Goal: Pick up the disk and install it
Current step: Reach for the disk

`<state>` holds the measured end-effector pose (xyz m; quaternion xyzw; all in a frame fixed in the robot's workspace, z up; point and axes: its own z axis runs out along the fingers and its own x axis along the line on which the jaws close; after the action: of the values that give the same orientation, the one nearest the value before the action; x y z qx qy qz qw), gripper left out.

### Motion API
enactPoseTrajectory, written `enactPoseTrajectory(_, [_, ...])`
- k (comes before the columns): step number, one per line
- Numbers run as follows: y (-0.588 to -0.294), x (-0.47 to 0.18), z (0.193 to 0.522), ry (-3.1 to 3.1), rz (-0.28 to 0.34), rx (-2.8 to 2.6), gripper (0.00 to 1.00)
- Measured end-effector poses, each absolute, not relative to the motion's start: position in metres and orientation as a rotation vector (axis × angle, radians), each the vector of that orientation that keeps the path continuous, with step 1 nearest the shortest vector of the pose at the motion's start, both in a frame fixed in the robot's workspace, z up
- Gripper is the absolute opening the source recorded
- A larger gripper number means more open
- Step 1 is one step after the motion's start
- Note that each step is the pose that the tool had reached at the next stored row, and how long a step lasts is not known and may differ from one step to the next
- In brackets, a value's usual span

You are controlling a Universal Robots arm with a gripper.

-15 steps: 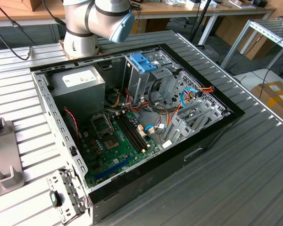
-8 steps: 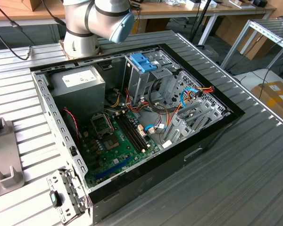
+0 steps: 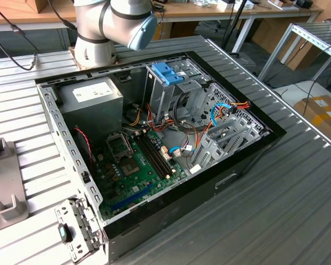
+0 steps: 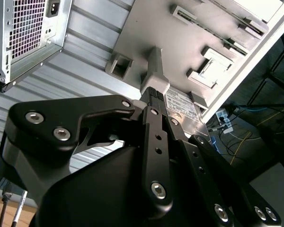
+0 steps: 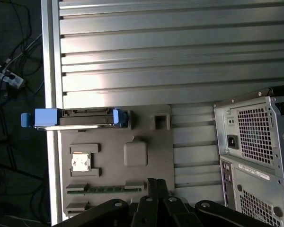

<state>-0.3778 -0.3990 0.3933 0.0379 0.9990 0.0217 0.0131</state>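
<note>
- Ribbed metal table carries a grey fixture plate; the disk stands on edge along one side of the plate.
- Arm points the gripper down over that plate, fingers together, empty.

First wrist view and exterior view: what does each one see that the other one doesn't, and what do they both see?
The first wrist view gives you the disk, standing on edge in its blue rails at the edge of the grey holder plate, with the claw shut and apart from it. The exterior view gives you the inside of the computer case: the green motherboard, the power supply and the blue bracket on the metal cage. Both share the computer case, the grey holder plate and the slatted table.
</note>
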Motion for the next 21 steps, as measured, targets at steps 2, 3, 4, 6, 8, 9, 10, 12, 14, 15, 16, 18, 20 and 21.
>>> enactPoseTrajectory(2, [-0.399, -0.379, 0.393, 3.113, 0.068, 0.118, 0.1])
enactPoseTrajectory(3, [-0.399, -0.38, 0.393, 3.113, 0.068, 0.118, 0.1])
enactPoseTrajectory(4, [-0.399, -0.38, 0.393, 3.113, 0.068, 0.118, 0.1])
enactPoseTrajectory(6, [-0.399, -0.382, 0.393, 3.113, 0.068, 0.118, 0.1])
enactPoseTrajectory(8, [-0.399, -0.383, 0.393, 3.113, 0.068, 0.118, 0.1])
enactPoseTrajectory(9, [-0.399, -0.384, 0.393, 3.113, 0.068, 0.118, 0.1])
enactPoseTrajectory(10, [-0.399, -0.384, 0.393, 3.112, 0.068, 0.118, 0.1])
enactPoseTrajectory(12, [-0.399, -0.385, 0.393, 3.113, 0.068, 0.118, 0.1])
enactPoseTrajectory(14, [-0.399, -0.387, 0.393, 3.112, 0.068, 0.118, 0.1])
enactPoseTrajectory(15, [-0.399, -0.388, 0.393, 3.112, 0.068, 0.118, 0.1])
enactPoseTrajectory(16, [-0.399, -0.388, 0.393, 3.112, 0.068, 0.118, 0.1])
enactPoseTrajectory(18, [-0.399, -0.389, 0.393, 3.112, 0.068, 0.118, 0.1])
enactPoseTrajectory(20, [-0.399, -0.391, 0.393, 3.113, 0.068, 0.118, 0.1])
enactPoseTrajectory(21, [-0.399, -0.392, 0.393, 3.112, 0.068, 0.118, 0.1])
